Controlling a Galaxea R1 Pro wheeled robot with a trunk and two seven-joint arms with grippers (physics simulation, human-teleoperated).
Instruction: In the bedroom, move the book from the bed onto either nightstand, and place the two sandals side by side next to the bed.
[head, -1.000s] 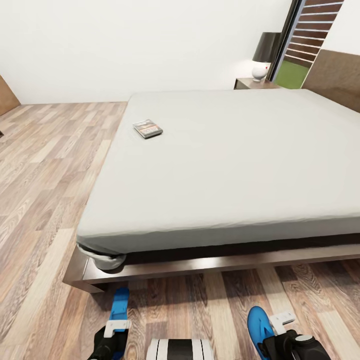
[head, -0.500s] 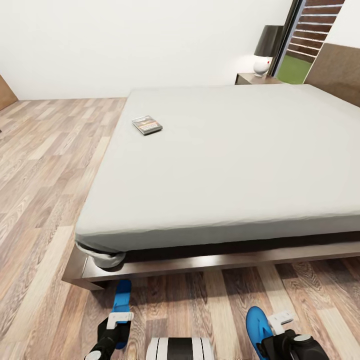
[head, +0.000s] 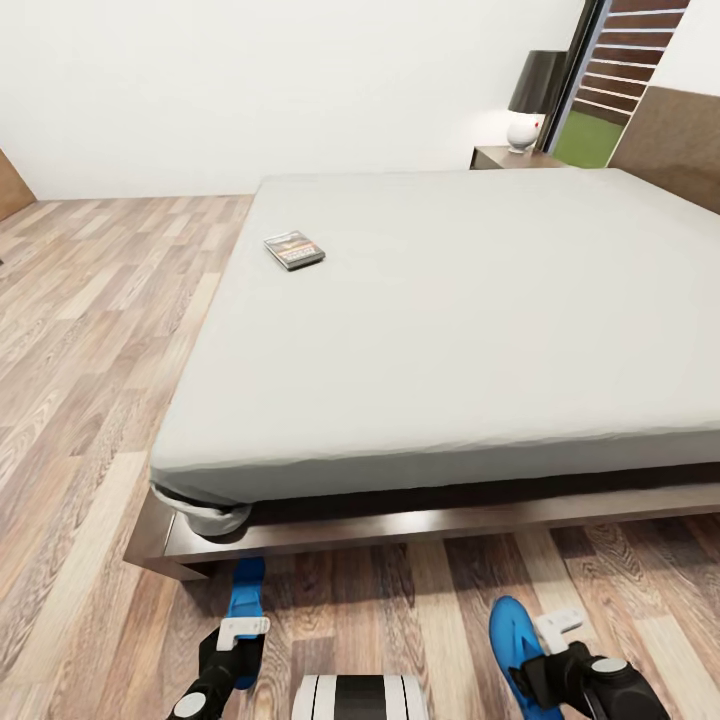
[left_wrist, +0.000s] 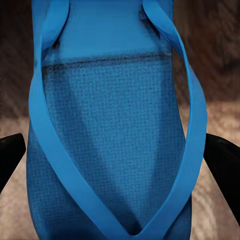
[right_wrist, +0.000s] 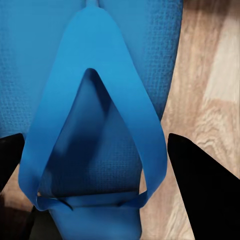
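Note:
The book (head: 294, 250) lies on the pale grey bed (head: 450, 320), near its left edge. Two blue sandals are held in my grippers above the wood floor in front of the bed's foot, well apart from each other. My left gripper (head: 243, 630) holds the left sandal (head: 245, 598), a dark finger (left_wrist: 11, 156) on either side of that sandal (left_wrist: 115, 145). My right gripper (head: 558, 626) holds the right sandal (head: 512, 640). In the right wrist view, bare floor shows between that sandal's sole and one finger (right_wrist: 202, 195). A dark nightstand (head: 505, 157) stands at the bed's far corner.
A white lamp with a dark shade (head: 527, 110) stands on the nightstand, beside the tall window (head: 600, 100). The brown headboard (head: 675, 145) runs along the bed's right side. Wood floor (head: 90, 320) stretches left of the bed, and the dark bed frame (head: 400, 525) juts out low.
The head camera tilted slightly at first, shifting the whole picture. Both grippers have moved a little forward, taking the sandals with them.

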